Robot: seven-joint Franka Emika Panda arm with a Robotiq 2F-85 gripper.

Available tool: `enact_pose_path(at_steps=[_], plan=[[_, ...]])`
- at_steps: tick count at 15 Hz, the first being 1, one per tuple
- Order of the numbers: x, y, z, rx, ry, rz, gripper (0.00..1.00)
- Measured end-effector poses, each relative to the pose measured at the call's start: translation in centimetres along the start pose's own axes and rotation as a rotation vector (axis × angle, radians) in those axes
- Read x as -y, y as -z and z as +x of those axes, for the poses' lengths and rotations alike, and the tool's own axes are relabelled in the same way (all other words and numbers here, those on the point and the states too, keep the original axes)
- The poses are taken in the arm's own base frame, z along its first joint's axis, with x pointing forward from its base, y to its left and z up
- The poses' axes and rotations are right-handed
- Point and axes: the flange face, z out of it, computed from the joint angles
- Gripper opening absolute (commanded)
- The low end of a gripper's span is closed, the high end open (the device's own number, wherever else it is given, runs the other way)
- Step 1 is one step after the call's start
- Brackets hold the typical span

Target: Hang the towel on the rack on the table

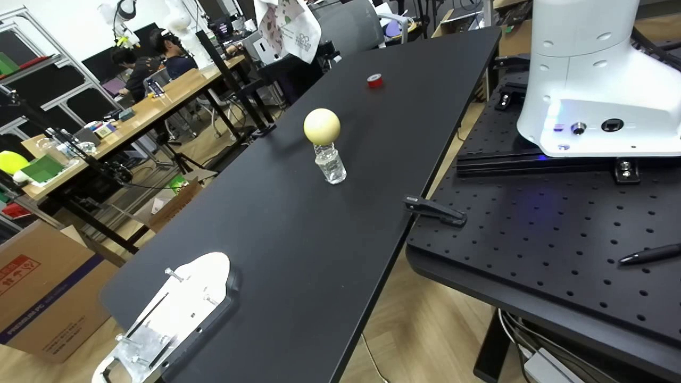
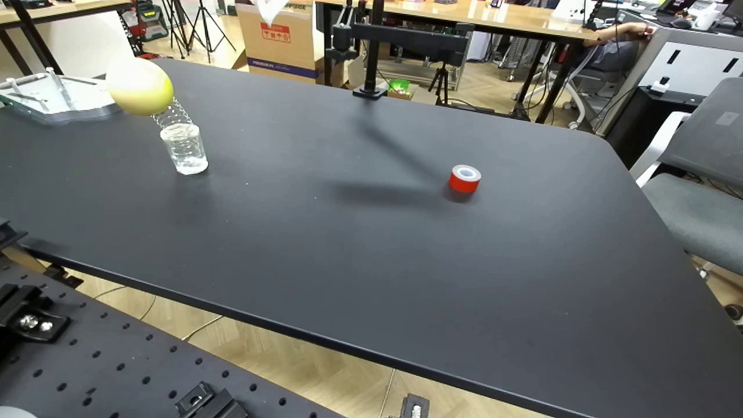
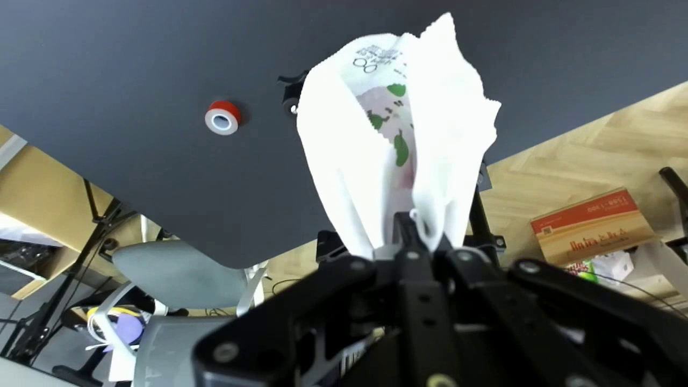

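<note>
The white towel with printed green plants (image 3: pixel 355 150) hangs from my gripper (image 3: pixel 422 236), which is shut on its gathered end. The towel also shows at the top of an exterior view (image 1: pixel 290 29); a white pointed tip, likely its lower end, shows at the top edge of an exterior view (image 2: pixel 270 8). My gripper is out of both exterior views. The rack appears to be the black post with a horizontal arm (image 2: pixel 412 42) at the table's edge. Its post shows in an exterior view (image 1: pixel 232 80). In the wrist view the towel hides part of it.
On the dark table (image 1: pixel 298 244) stand a red tape roll (image 2: pixel 464 179), a yellow ball (image 1: pixel 322 126) above a clear cup (image 1: pixel 332 167), and a white pegged board (image 1: pixel 202 287). A grey chair (image 2: pixel 705 168) is beside the table. A cardboard box (image 1: pixel 53 292) stands beyond it.
</note>
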Motion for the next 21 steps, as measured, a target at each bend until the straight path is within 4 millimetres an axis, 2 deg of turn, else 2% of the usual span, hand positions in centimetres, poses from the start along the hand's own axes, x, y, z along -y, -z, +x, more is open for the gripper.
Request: enact_pose_path(at_steps=[2, 4, 7, 10, 13, 17, 21], plan=[[-1.0, 2.0, 1.1, -0.030, -0.021, 0.005, 0.01], [-2.1, 3.0, 2.2, -0.052, -0.043, 0.007, 0.01], [-4.1, 2.3, 3.9, -0.053, -0.069, 0.004, 0.01], [-6.0, -0.3, 5.9, -0.030, -0.081, 0.013, 0.01], [-7.1, -4.2, 7.4, 0.015, -0.071, 0.021, 0.01], [-7.7, -9.2, 8.2, 0.064, -0.040, 0.015, 0.01], [-8.8, -11.2, 9.1, 0.062, -0.050, 0.015, 0.01]])
